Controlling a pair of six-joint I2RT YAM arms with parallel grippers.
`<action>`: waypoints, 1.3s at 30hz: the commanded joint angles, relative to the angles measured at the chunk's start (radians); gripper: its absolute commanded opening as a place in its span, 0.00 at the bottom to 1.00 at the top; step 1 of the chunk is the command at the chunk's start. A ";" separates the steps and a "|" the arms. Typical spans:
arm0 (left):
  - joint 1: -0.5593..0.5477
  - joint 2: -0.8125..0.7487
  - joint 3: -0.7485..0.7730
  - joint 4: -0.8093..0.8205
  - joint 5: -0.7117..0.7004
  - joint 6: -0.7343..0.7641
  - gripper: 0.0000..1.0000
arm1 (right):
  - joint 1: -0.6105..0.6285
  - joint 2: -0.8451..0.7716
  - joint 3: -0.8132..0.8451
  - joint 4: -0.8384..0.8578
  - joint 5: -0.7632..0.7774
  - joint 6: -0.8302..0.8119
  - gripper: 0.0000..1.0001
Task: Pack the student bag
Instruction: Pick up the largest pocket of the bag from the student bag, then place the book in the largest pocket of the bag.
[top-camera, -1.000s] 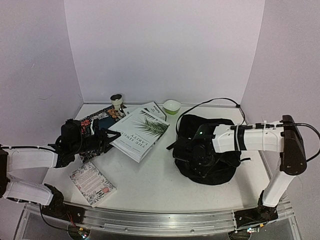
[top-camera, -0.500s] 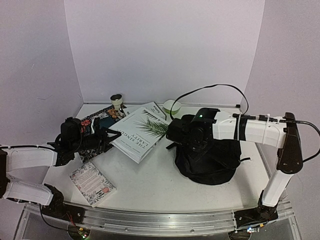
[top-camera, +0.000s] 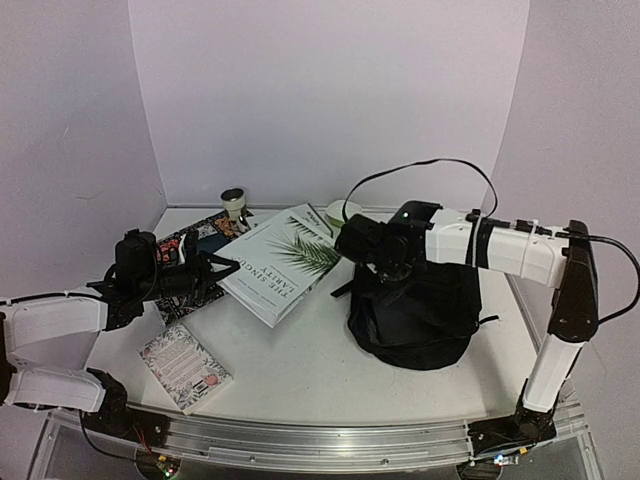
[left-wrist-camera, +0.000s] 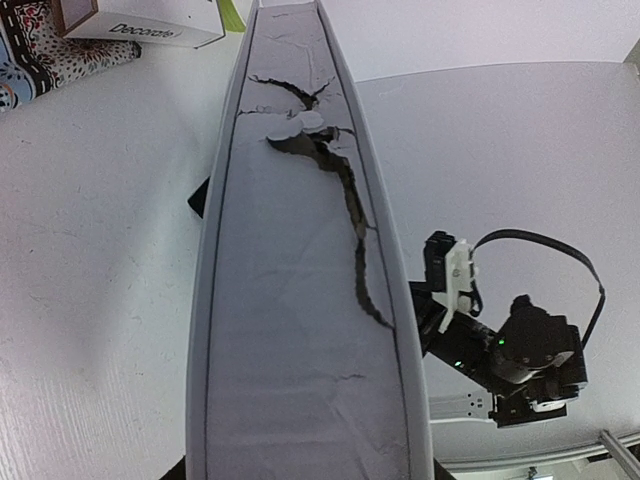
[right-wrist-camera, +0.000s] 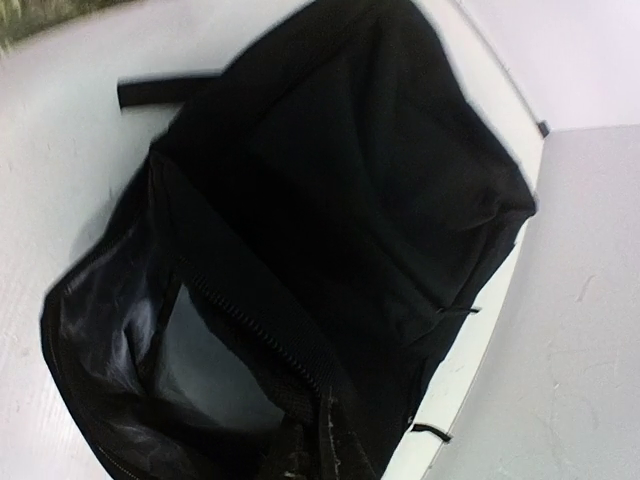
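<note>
Student bag (top-camera: 415, 315) sits on the right half of the table (top-camera: 300, 385), bunched into a tall black heap, with a strap end poking out at its left side. Right gripper (top-camera: 372, 248) is directly over the bag's upper left corner and touching it. Its jaws are pressed together, and they look to be pinching the fabric at the rim. In the right wrist view the bag fills the frame right under the fingers, mouth open, zip line running down toward them, grey lining visible inside. Left gripper (top-camera: 208, 272) is well apart from the bag on the left side, jaws clamped on the near left edge of the large white book (top-camera: 280, 262). The left wrist view shows that book edge-on, worn and cracked. Small patterned book (top-camera: 185, 367) lies near the front left.
</note>
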 joint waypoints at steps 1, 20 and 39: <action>0.005 -0.040 0.052 0.038 0.032 0.024 0.23 | 0.007 -0.057 -0.152 0.007 -0.049 0.007 0.18; 0.005 -0.028 0.064 0.031 0.074 0.029 0.23 | 0.006 -0.135 -0.268 0.048 -0.042 0.027 0.00; 0.005 -0.205 0.053 -0.156 0.190 0.041 0.20 | -0.133 0.109 0.294 -0.125 0.072 0.063 0.00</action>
